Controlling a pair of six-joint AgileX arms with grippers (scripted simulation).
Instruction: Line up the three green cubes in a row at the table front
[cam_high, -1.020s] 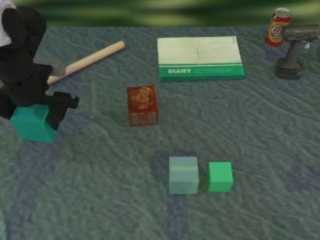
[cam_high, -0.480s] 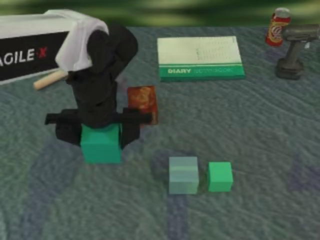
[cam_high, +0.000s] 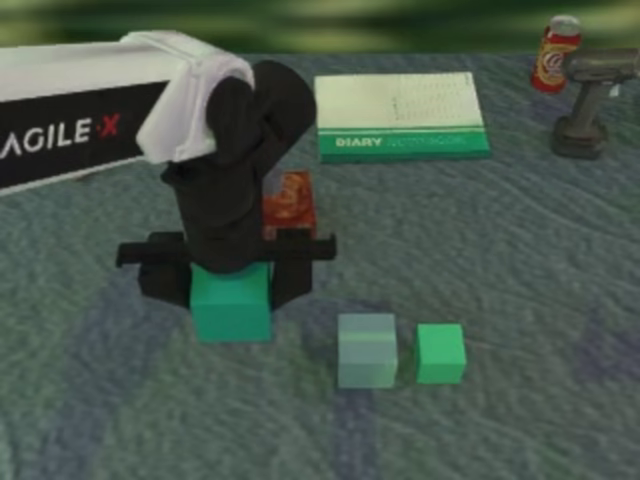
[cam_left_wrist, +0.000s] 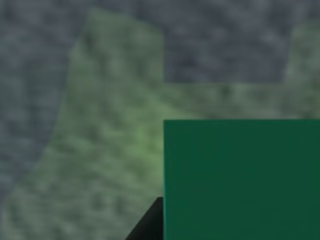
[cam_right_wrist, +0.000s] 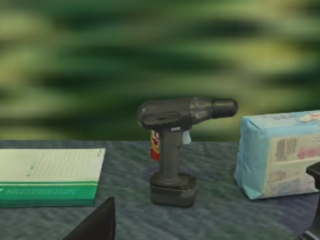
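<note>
Table (cam_high: 520, 250): left fingers (cam_high: 290, 275) grasp teal cube (cam_high: 232, 305) before red-brown block (cam_high: 292, 200).

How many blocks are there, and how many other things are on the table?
Green cubes: 3: teal-green cube in the left gripper, pale mint cube, bright green cube
Red-brown block: 1
Diary: 1
Can: 1
Drill: 1
Blue packet: 1
Hammer: 1
Total: 9

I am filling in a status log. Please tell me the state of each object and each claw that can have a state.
Left claw: shut on the teal-green cube.
Teal-green cube: held, left of the pale mint cube, apart from it.
Pale mint cube: on the table, beside the bright green cube.
Bright green cube: on the table.
Diary: closed, flat.
Drill: upright.
Can: upright.
Right claw: not in the top view.
</note>
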